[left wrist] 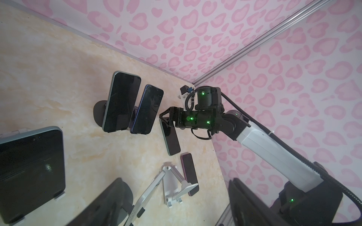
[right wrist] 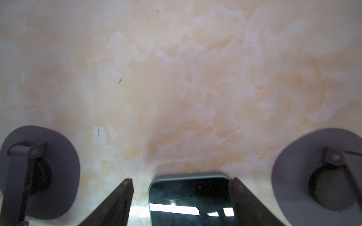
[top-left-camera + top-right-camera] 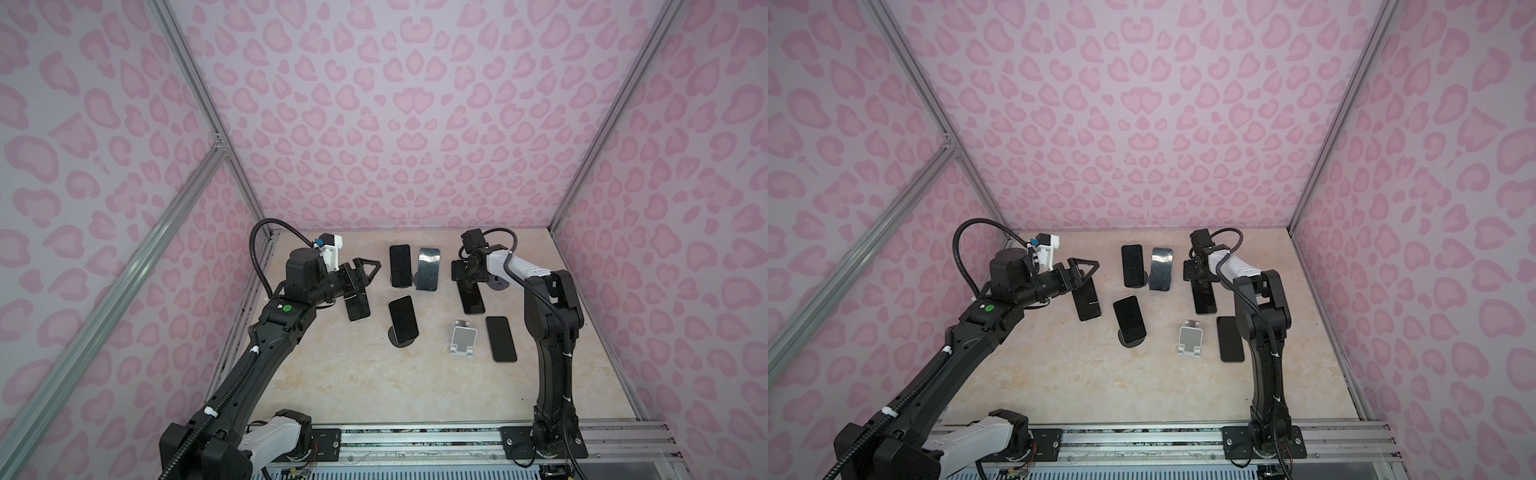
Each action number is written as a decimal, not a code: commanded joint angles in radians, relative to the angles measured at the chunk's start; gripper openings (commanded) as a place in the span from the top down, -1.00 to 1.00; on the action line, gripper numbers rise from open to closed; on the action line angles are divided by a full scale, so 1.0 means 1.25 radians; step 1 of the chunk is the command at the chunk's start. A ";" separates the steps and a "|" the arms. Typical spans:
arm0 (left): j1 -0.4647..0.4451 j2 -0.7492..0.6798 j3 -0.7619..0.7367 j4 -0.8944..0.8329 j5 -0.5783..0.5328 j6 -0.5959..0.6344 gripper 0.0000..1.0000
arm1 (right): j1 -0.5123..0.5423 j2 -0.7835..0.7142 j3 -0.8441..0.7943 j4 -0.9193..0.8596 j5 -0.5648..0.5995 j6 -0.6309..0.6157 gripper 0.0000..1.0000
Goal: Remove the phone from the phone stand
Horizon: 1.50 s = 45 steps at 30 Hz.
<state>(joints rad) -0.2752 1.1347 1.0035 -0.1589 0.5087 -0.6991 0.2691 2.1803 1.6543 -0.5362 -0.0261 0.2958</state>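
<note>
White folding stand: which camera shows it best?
The left wrist view: the white folding stand appears largest there, hinge and legs clear. Both top views show it whole but small. The right wrist view misses it.

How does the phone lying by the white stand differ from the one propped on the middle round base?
The flat phone lies on the table; the propped phone leans on its round base. The flat phone sits right of the white stand; the propped phone left of it. Both screens are dark.
</note>
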 commanded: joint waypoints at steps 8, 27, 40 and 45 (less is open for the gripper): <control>0.000 -0.014 0.002 0.027 -0.003 0.008 -0.74 | 0.022 -0.192 -0.022 -0.042 0.099 0.050 -0.71; -0.048 -0.024 -0.005 0.037 0.003 0.007 -0.73 | 0.419 -0.744 -0.660 0.060 0.316 0.437 -0.98; -0.055 -0.007 -0.009 0.043 0.004 0.009 -0.74 | 0.438 -0.613 -0.687 0.070 0.385 0.531 -0.83; -0.056 0.006 -0.005 0.038 0.005 0.011 -0.74 | 0.458 -0.588 -0.698 0.078 0.398 0.542 -0.31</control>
<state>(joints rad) -0.3450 1.1351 0.9947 -0.1463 0.5053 -0.6956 0.8280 1.4429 0.7910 -0.4480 0.4309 0.9504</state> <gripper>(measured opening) 0.869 0.699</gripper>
